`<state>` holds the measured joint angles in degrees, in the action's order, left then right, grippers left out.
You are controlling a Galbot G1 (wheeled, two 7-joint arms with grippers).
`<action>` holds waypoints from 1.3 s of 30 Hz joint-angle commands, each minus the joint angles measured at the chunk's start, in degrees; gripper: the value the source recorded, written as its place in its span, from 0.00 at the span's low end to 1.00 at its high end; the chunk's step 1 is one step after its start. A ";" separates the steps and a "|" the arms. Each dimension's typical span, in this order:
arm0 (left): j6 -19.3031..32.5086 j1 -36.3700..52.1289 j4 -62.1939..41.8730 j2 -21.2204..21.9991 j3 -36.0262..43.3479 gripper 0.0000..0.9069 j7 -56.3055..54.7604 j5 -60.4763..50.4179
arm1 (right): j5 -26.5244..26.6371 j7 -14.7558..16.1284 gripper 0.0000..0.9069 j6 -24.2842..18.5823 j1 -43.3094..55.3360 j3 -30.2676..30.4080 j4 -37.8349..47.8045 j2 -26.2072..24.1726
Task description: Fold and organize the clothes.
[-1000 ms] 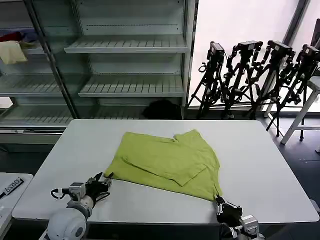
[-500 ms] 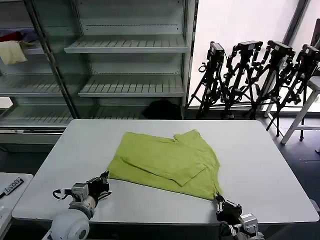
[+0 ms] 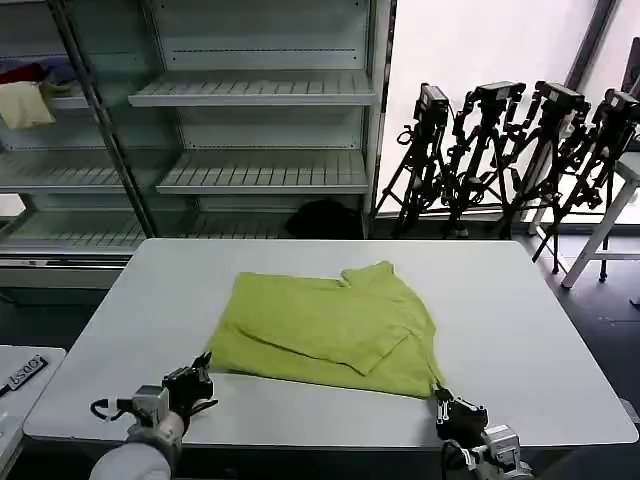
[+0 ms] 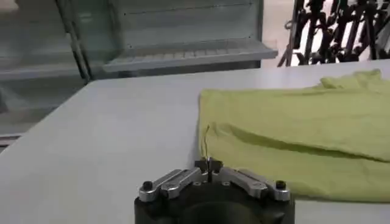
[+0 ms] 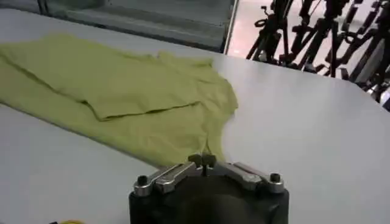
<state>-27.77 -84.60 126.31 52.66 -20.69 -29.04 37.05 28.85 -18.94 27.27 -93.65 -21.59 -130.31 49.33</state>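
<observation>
The lime T-shirt point(image 3: 330, 329) lies folded on the white table point(image 3: 520, 330), sleeve tucked across its middle. The left gripper point(image 3: 192, 380) holds the shirt's near left corner just above the table, while the right gripper point(image 3: 455, 415) sits at the near right edge by the hem. Empty shelves point(image 3: 250, 130) stand far behind, tripods point(image 3: 510, 150) on the right.

The left claw point(image 3: 198, 372) has drawn back toward the near edge of the worktop point(image 3: 110, 330) and is now higher than one second ago, when it was just beside the shirt's near left corner. The right claw point(image 3: 447, 409) has moved only slightly to the right. The shirt's left part has shifted slightly and lies flatter.
</observation>
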 commanded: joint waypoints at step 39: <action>1.77 -22.55 13.11 2.91 -0.47 1.00 -12.75 -13.23 | 2.08 -13.31 1.00 4.81 -12.53 -1.36 -9.79 -0.68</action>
<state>-25.48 -105.99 138.43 55.38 -21.21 -40.95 25.88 31.04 -29.97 32.18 -105.89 -23.14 -139.57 48.11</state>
